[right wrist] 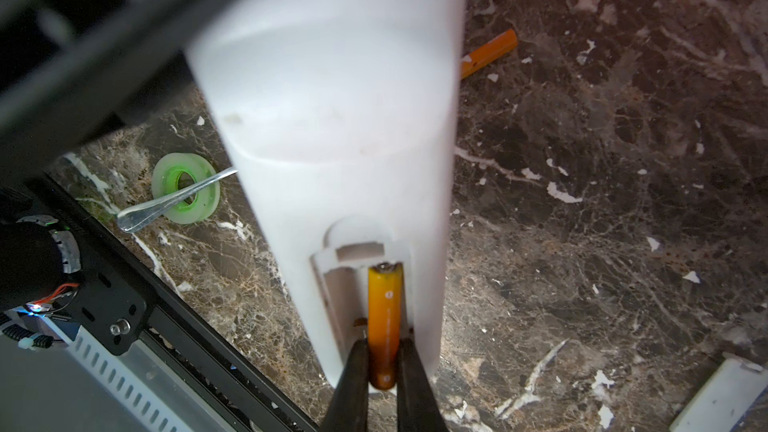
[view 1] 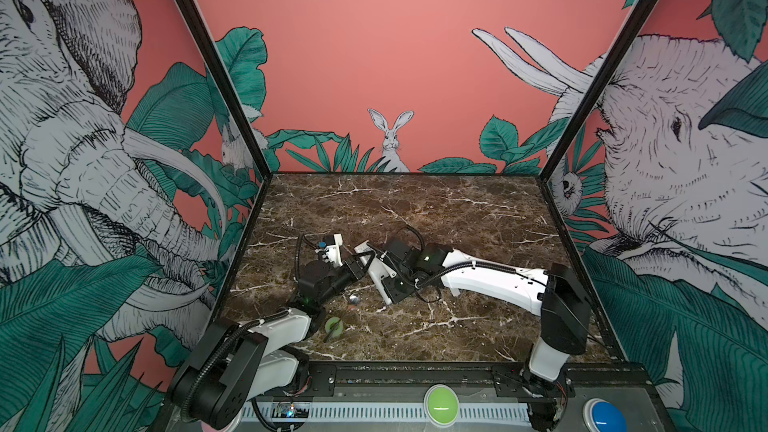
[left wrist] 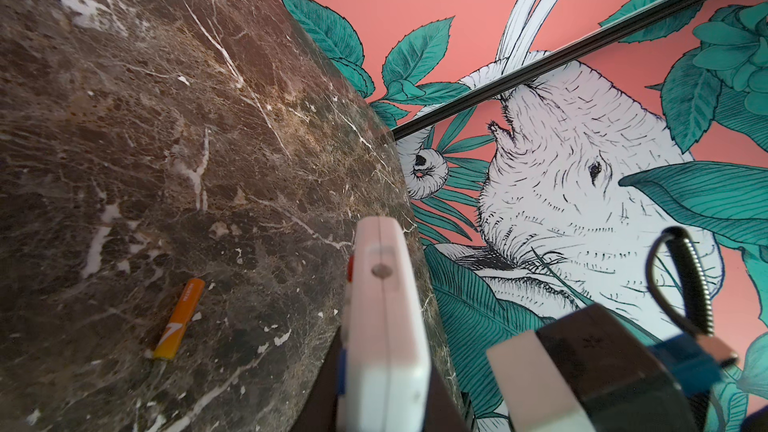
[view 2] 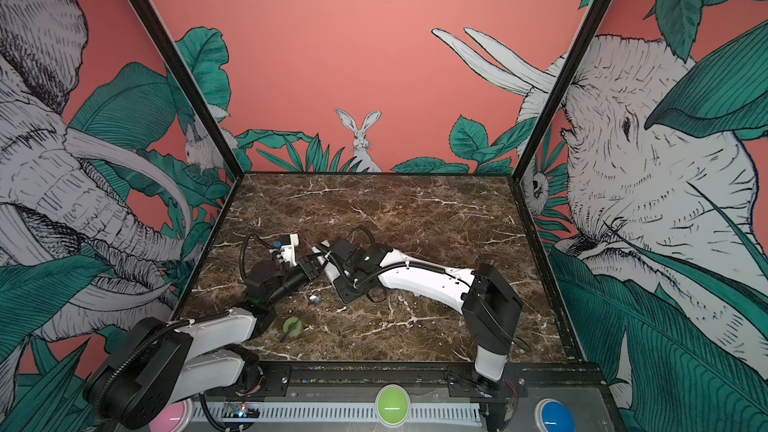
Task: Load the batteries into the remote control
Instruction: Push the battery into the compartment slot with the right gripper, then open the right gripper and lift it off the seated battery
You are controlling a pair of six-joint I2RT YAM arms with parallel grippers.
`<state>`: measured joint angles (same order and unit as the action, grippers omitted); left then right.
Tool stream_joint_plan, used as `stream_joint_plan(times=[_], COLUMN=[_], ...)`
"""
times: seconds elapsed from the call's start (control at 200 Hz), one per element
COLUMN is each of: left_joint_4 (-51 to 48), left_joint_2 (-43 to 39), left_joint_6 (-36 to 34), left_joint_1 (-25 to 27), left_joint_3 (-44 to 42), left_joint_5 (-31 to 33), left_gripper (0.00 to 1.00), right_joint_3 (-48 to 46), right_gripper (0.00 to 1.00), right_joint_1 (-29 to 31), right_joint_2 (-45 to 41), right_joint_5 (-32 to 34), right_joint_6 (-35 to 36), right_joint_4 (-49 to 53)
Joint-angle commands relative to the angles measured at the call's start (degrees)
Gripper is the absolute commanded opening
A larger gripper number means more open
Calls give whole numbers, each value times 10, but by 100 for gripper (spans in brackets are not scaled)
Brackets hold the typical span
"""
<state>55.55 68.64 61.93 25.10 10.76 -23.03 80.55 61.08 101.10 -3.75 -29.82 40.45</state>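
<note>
Tape roll (right wrist: 205, 201), green: nearest the front rail, on the marble tabletop (right wrist: 582, 201) beside the remote control (right wrist: 332, 118); a metal spoon (right wrist: 174, 201) lies across it. Remote control: white, back up, left gripper (left wrist: 384, 355) clamped on it away from its open compartment. Held battery (right wrist: 384, 309), orange: over that compartment, right gripper (right wrist: 382, 344) pinched on it. Loose battery (left wrist: 179, 317): on the marble beyond the remote control, lettering too blurred to read. Cover strip (right wrist: 723, 396), white: near the compartment end.
</note>
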Motion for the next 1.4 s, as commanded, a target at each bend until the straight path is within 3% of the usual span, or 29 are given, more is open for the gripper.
stream_joint_plan(times=[0.0, 0.66, 1.055, 1.395], left_joint_4=[16, 10, 7, -36], left_joint_2=[-17, -22, -25, -30], left_joint_6=[8, 8, 5, -13], left_joint_1=[2, 2, 2, 3], left_joint_3=[-5, -8, -11, 9], left_joint_5=[-10, -10, -8, -38], left_gripper=[0, 0, 0, 0], right_joint_3=[0, 5, 3, 21], right_gripper=[15, 31, 33, 49], right_joint_1=[-8, -8, -7, -7], right_joint_2=[8, -9, -18, -39], right_joint_5=[26, 18, 0, 5], right_joint_6=[-7, -13, -19, -2], right_joint_4=[3, -9, -29, -10])
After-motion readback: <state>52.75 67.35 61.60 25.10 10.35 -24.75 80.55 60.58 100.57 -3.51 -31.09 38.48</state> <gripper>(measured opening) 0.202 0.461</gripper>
